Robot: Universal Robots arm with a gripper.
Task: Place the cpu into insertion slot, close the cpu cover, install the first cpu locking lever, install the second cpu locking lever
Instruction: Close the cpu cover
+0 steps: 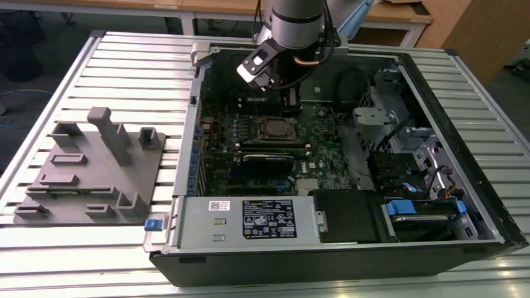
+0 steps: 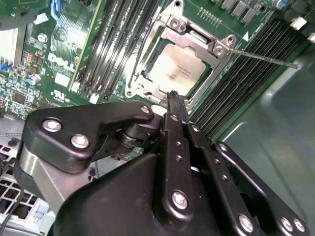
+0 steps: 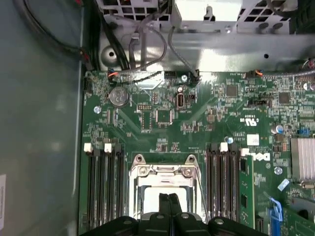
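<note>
The cpu (image 2: 178,73) is sitting flat in the insertion slot (image 2: 147,77) on the green board (image 3: 162,118). The cpu cover (image 2: 189,37) is looking like it is lying down over the chip, but I am not sure it is all the way down. The end effector (image 2: 175,101) is hanging just above one edge of the cover, with its two thin fingers pressing together and holding nothing.

Here is what could be going wrong. One thin lever rod (image 2: 261,58) is sticking out over the black memory slots (image 2: 113,44), and a second rod (image 2: 142,46) is running along the other side of the cover. I am guessing they are springy. If the tip is pushing a rod off its middle, the rod could be slipping away and snapping back. If the tip is going down too far, it could be poking the shiny top of the cpu or scratching the board. If the cover is not lying flat, pressing a rod could be squeezing the chip crooked.

Now the room for moving. Rows of memory slots are crowding the socket on two sides. The grey case wall (image 2: 275,147) is standing near, and loose wires (image 3: 142,44) are hanging by one edge of the board. Going straight up is looking like the most open way. Outside the case, the desk (image 1: 124,62) is carrying a grey block (image 1: 91,167), well apart
</note>
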